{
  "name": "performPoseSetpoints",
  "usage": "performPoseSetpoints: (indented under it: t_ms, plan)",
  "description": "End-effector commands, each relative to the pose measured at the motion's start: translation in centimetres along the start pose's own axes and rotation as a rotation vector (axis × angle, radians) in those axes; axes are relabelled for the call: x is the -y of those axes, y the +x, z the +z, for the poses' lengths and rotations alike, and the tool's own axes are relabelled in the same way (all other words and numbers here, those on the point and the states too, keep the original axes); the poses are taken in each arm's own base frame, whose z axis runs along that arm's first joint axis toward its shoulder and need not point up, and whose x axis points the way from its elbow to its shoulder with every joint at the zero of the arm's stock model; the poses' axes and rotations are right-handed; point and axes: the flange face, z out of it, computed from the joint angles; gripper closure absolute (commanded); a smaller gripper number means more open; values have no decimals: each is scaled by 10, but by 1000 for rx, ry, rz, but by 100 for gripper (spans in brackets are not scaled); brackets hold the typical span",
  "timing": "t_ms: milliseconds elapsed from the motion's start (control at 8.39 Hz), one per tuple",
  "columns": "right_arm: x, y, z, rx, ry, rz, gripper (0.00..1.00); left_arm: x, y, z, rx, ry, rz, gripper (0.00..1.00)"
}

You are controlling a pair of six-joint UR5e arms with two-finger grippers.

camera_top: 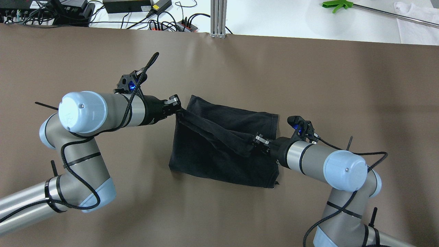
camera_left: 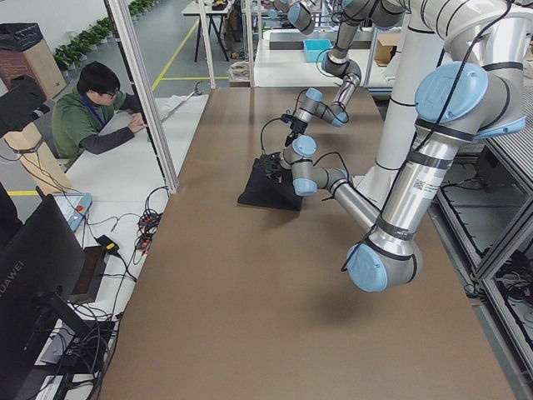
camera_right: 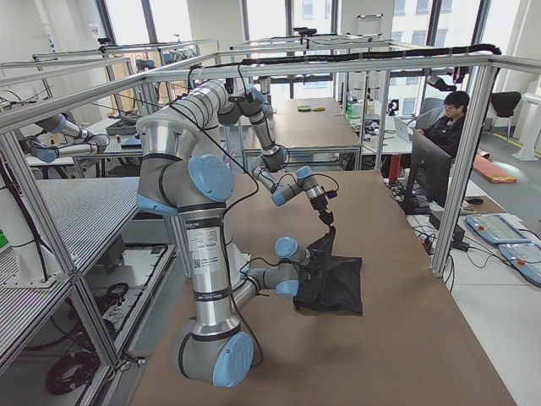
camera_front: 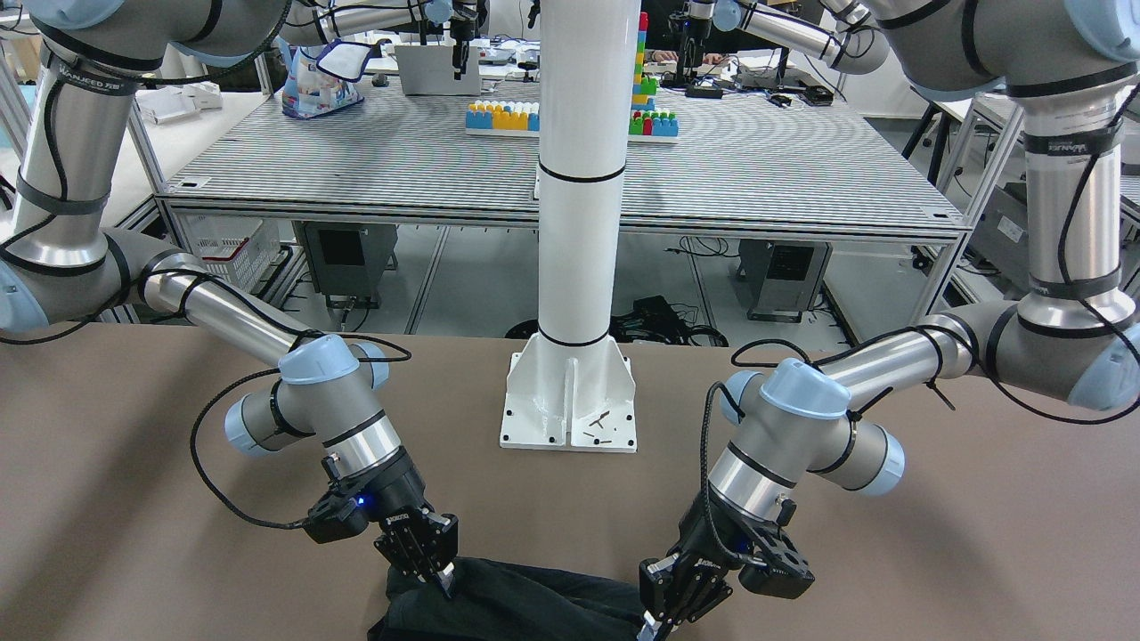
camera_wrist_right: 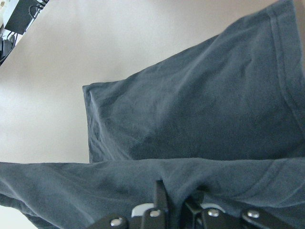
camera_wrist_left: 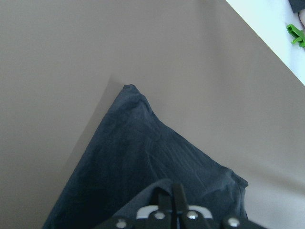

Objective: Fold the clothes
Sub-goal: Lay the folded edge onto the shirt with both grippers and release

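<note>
Cloth (camera_top: 219, 154), black, mid-frame overhead on brown table (camera_top: 308, 68); one edge lifted in a taut ridge. Pinched at ridge's left end by left gripper (camera_top: 177, 108), right end by right gripper (camera_top: 257, 140), both clamped narrow on fabric.

Much of the black cloth (camera_front: 508, 605) below front view's edge
</note>
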Motion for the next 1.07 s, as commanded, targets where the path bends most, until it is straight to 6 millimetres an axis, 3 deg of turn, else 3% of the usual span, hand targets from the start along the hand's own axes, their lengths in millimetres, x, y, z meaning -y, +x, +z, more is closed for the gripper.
performPoseSetpoints:
  t_ms: [0,119,358,477,596,715,835,954]
  plan:
    - [16,-7,21,-3,56,-1,100,25,5,24,30,34,13,100]
    - [16,-16,22,11,59,-1,100,27,3,25,34,37,15,100]
    - [27,-10,29,-7,81,0,100,30,0,30,46,42,14,100]
    - [30,-8,30,-11,86,3,93,32,6,31,38,45,15,100]
    - [35,-8,30,-13,94,3,33,30,7,31,36,47,14,99]
    - [35,-7,30,-16,94,-21,6,30,10,31,30,49,16,20]
    - [35,-6,31,-18,93,-43,6,33,12,28,23,56,15,0]
    - [40,-9,29,-12,94,-41,6,43,13,25,21,71,13,0]
